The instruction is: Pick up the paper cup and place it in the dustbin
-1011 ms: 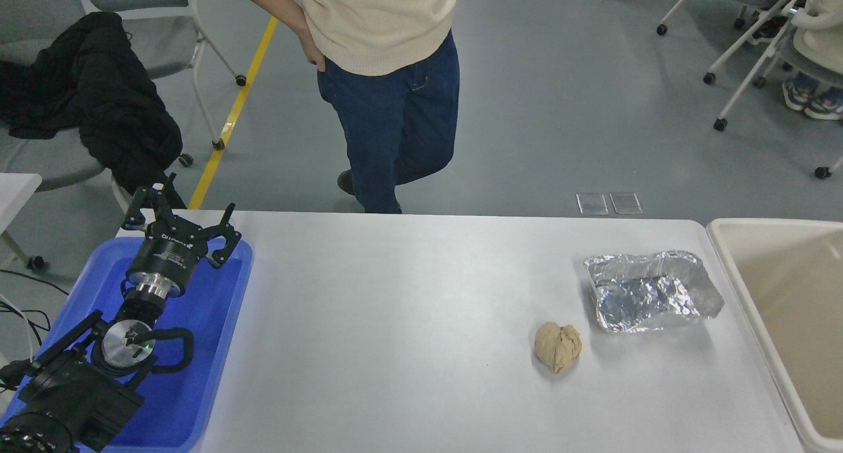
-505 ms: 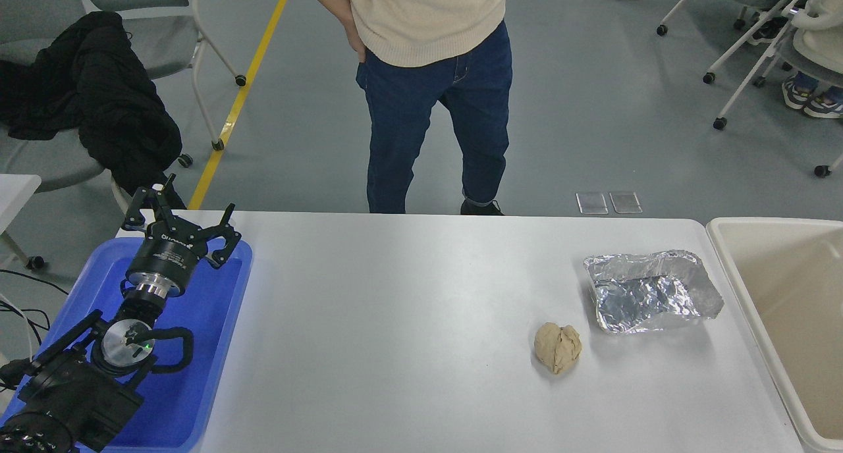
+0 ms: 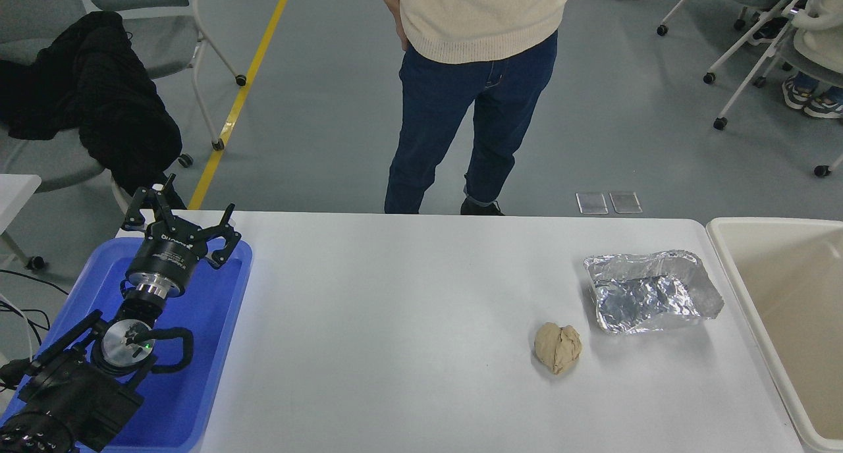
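No paper cup shows anywhere in the head view; it is out of view. The dustbin [image 3: 784,295], a large cream-beige tub with a thick rim, stands at the table's right end, partly cut off by the picture's edge. My left gripper [image 3: 181,217] is parked at the lower left over the blue tray, its fingers spread open and holding nothing. The right arm and its gripper are outside the picture.
A blue tray [image 3: 217,347] lies under the left arm. A tan paper wad [image 3: 558,347] and a crumpled silver foil tray [image 3: 649,292] lie right of centre on the white table [image 3: 395,334]. A person [image 3: 477,78] stands at the far edge.
The person behind the table has stepped to the right. The left arm and the objects on the table have not moved.
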Motion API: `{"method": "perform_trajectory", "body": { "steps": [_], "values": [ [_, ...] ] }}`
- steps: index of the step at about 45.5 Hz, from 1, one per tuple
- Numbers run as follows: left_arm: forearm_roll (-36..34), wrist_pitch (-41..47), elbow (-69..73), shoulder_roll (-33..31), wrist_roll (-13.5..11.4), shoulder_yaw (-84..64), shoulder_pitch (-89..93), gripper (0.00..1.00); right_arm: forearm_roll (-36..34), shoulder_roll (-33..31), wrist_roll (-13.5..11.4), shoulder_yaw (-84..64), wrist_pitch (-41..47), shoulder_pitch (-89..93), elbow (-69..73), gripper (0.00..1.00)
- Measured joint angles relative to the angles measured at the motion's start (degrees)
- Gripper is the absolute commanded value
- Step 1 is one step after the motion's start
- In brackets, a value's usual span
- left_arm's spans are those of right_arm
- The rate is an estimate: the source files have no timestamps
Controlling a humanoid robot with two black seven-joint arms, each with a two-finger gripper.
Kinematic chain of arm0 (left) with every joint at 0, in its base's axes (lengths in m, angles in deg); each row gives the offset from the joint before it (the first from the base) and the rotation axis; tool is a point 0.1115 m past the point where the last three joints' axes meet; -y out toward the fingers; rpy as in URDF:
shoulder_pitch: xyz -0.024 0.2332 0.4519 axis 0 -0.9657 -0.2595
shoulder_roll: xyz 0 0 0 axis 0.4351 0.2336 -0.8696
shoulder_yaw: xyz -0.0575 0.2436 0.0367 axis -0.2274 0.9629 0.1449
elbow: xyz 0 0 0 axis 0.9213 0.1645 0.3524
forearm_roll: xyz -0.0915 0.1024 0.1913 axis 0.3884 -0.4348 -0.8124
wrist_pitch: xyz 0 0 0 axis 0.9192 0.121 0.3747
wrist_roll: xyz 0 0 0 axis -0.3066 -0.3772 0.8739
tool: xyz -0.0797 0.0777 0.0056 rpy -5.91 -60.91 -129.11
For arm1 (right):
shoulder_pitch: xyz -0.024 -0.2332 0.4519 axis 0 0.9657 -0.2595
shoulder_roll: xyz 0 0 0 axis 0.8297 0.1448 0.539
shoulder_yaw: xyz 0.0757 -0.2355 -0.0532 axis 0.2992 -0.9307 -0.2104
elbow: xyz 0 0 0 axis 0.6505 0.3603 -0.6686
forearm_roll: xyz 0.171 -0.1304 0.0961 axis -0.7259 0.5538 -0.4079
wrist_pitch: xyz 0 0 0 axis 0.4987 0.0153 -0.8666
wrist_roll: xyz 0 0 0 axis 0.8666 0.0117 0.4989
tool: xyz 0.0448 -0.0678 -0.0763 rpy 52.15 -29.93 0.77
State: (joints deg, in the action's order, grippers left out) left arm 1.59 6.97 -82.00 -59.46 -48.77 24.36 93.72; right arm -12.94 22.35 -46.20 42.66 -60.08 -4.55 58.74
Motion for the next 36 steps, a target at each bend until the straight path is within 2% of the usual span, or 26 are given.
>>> {"method": "perform_trajectory", "body": {
  "steps": [10, 23, 36],
  "values": [
    [0.00, 0.00, 0.00, 0.00, 0.00, 0.00, 0.00, 1.00, 0.07, -1.06, 0.01, 1.78, -0.31, -2.53, 1.93, 0.99],
    [0.02, 0.00, 0.00, 0.00, 0.00, 0.00, 0.00, 1.00, 0.57, -6.06, -0.05, 7.97, -0.41, -6.43, 8.96, 0.99],
    [-0.01, 0.00, 0.00, 0.01, 0.00, 0.00, 0.01, 1.00, -0.11, -11.61, 0.03, -7.01, -0.02, -20.87, 26.57, 1.00]
  ]
}}
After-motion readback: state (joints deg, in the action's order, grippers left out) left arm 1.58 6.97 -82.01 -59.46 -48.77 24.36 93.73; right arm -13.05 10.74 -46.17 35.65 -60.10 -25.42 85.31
